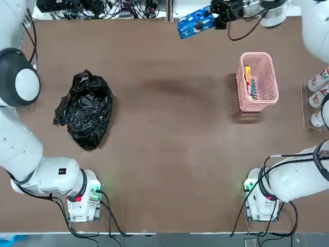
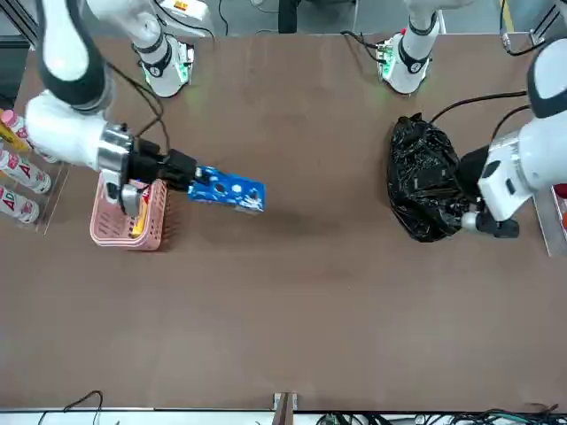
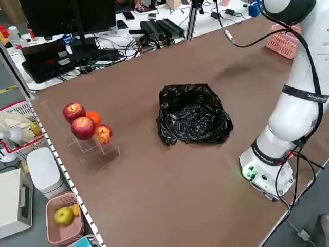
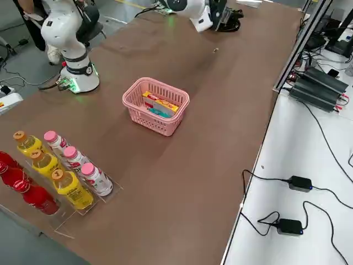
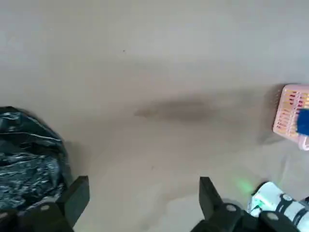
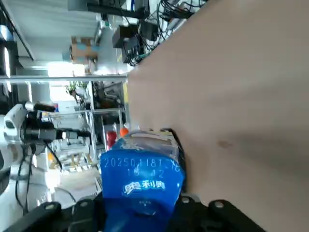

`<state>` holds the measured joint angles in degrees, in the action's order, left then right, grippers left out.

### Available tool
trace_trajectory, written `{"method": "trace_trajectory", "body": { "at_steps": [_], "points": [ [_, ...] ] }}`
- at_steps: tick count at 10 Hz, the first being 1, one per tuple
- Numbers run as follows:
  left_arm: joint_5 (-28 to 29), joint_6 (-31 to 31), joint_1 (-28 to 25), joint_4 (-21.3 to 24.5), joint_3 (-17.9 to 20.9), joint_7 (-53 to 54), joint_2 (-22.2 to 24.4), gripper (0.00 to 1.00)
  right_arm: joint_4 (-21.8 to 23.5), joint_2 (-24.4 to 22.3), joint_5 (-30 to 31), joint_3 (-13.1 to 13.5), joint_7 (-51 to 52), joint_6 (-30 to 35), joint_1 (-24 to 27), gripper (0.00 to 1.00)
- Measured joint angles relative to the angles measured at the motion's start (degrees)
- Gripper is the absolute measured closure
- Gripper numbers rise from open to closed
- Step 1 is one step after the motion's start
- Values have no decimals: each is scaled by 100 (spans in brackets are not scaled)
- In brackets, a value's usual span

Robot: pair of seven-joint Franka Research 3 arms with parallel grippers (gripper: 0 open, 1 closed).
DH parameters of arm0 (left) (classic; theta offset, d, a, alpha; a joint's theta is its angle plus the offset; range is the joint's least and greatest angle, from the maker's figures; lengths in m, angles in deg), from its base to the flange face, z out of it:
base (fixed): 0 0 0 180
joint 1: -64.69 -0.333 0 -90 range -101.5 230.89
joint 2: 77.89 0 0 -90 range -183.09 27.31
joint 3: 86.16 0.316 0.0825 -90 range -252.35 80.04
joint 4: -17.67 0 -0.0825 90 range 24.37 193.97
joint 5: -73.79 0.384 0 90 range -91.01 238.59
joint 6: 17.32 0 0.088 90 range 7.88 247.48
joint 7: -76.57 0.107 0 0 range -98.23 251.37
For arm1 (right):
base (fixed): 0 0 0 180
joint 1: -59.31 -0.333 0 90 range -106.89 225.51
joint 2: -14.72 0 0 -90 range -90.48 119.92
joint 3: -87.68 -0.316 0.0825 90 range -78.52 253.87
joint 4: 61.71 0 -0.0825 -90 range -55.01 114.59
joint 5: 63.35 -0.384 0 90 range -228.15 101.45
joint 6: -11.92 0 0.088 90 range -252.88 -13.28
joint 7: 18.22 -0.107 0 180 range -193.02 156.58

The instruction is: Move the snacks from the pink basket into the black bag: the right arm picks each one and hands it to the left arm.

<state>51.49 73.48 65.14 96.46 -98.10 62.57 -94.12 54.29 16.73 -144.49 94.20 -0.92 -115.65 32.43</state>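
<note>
Nearby — bottles (image 4: 60, 171), apples (image 3: 85, 126), cables (image 1: 103, 7).

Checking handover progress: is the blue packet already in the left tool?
No, the blue packet is clamped in the right tool; the left tool is open and empty.

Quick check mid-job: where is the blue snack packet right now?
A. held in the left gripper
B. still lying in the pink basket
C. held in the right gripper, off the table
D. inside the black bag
C: the right gripper is shut on the blue snack packet, holding it level in the air beside the pink basket.
</note>
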Motion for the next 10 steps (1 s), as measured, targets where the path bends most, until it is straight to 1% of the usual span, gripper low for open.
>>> {"method": "trace_trajectory", "body": {
  "at_steps": [1,2,3,5,6,8,9,10],
  "points": [
    [55,88,195,2,-1,-843,-13,0,-71,85,-585,-12,-16,-835,-650,56],
    [114,102,327,2,-1,-1644,-14,0,-276,230,-1020,-22,-139,-1512,-1232,56],
    [211,104,428,3,-1,-2306,-15,0,-567,413,-1231,-25,-449,-1860,-1605,56],
    [483,107,702,4,-3,-3665,-15,0,-1077,752,-1352,-12,-952,-2285,-1908,56],
    [554,109,815,4,-6,-4325,-14,0,-1301,914,-1548,-7,-1017,-2534,-2069,56],
    [568,123,830,2,-3,-5549,-1,0,-1776,1279,-1863,-10,-1040,-3247,-2547,56],
    [567,187,820,-1,1,-6028,1,0,-2003,1457,-1989,-11,-1066,-3516,-2752,56],
    [567,270,813,-1,6,-6339,1,0,-2170,1592,-2046,-9,-1095,-3648,-2858,56]
  ]
}}
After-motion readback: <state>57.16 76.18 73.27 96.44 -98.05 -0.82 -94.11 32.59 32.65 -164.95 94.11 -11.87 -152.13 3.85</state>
